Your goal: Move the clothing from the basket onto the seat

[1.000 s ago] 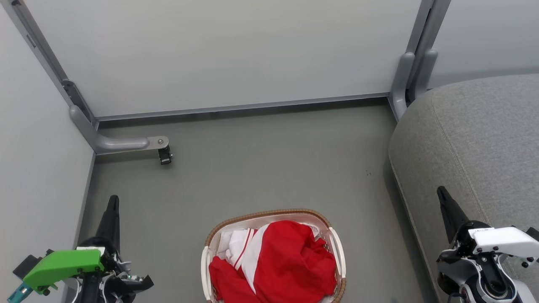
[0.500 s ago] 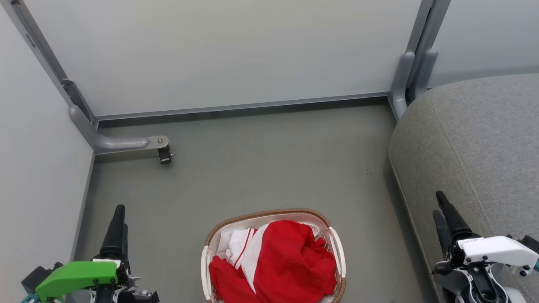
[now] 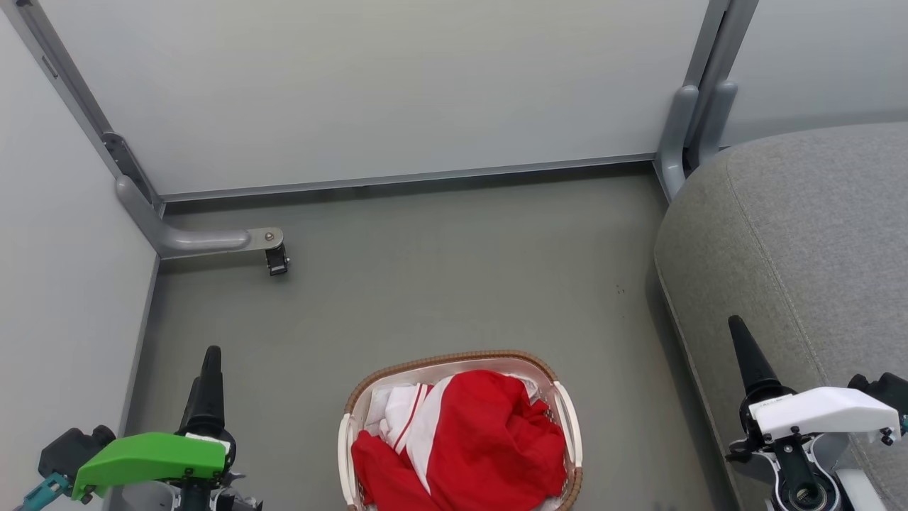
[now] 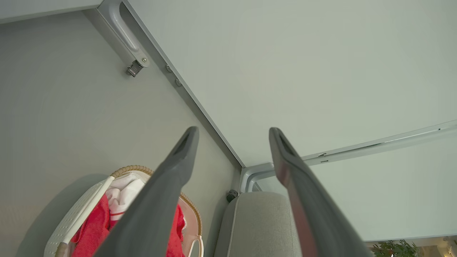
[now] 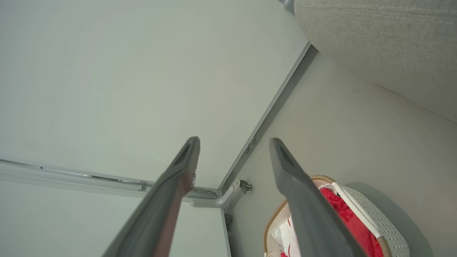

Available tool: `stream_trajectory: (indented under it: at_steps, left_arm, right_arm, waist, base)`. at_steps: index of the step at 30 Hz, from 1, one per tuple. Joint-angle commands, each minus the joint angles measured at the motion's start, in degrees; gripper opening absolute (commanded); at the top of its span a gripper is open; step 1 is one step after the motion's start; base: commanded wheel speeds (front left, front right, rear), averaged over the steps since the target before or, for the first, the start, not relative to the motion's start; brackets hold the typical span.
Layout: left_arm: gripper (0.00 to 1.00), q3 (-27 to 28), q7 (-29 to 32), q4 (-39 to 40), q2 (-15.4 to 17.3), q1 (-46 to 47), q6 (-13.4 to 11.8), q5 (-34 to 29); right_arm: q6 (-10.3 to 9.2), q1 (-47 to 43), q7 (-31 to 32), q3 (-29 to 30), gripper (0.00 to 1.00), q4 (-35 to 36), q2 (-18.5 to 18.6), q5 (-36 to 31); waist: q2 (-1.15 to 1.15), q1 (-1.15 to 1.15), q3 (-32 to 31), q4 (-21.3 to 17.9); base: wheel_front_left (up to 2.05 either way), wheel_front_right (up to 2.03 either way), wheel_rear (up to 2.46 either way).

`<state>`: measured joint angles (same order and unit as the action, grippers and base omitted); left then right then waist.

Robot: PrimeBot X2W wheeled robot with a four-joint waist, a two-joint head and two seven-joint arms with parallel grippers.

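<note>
One heap of clothing fills the basket: soft, crumpled bright red fabric, with a white panel edged in thin red-and-white stripes showing on its left side. None of it hangs past the rim that I can see. The basket is oval, its white plastic wall pierced with small holes, its rim a brown woven-look band, and a slim white handle curves along each short side. It stands on the floor, a smooth, matt grey sheet, well away from the floor's far edge and about midway between its left edge and the seat.

The seat rises along the floor's right edge, reaching almost to the far right corner: a big grey cushion of coarse woven cloth, with rounded corners and a stitched seam running down it. It is apart from the basket, with a strip of bare floor between them.

Pale, flat panels close the far and left edges. At the far left corner a rounded grey metal foot lies out across the floor, ending in a small black caster.

The left tool, under a green cover, hangs near the floor's left edge, its long, dark, tapered fingers spread wide and holding nothing. The right tool, under a white cover, hangs at the seat's front edge, equally wide and empty.
</note>
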<state>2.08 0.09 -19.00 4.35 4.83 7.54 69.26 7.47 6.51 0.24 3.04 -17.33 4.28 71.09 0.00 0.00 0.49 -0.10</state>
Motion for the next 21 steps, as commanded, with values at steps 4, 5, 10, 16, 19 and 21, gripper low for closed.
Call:
stream_trajectory:
  at_steps: [4,5,10,16,19,21]
  left_arm:
    - [1.00,-0.44,-1.35,-0.10,1.02,1.89,-0.02,-5.83]
    - [1.00,-0.52,-1.52,-0.25,1.11,1.87,-0.02,-6.67]
    - [1.00,-1.12,-2.61,-0.76,1.51,1.77,-0.03,-11.67]
    - [1.00,-2.12,-3.83,-1.20,2.14,1.78,-0.03,-17.57]
    - [1.00,-2.29,-4.39,-1.06,2.22,1.74,-0.03,-20.14]
    - [1.00,-2.37,-4.74,-0.90,2.26,1.65,-0.04,-21.95]
  right_arm:
    - [0.01,1.82,-1.41,-1.06,1.00,-0.06,0.84,-5.68]
    - [0.01,1.91,-1.60,-1.19,1.00,-0.15,0.85,-6.52]
    - [0.01,2.10,-2.69,-2.07,1.00,-0.95,1.06,-11.23]
    - [0.01,2.17,-3.90,-3.53,1.00,-1.57,1.60,-16.51]
    - [0.01,2.17,-4.45,-4.24,1.00,-1.98,1.84,-19.05]
    - [0.02,2.11,-4.84,-4.80,1.00,-2.34,1.98,-20.57]
  waist:
    - [0.00,0.00,0.01,-0.08]
    - [0.00,0.00,0.01,-0.11]
    - [0.00,0.00,0.01,-0.17]
    - [0.00,0.00,0.04,-0.18]
    - [0.00,0.00,0.07,-0.19]
    - [0.00,0.00,0.06,-0.20]
  base:
    - [0.00,0.00,0.00]
    - [0.00,0.00,0.00]
    - [0.00,0.00,0.00]
    - [0.00,0.00,0.00]
    - [0.00,0.00,0.00]
    - [0.00,0.00,0.00]
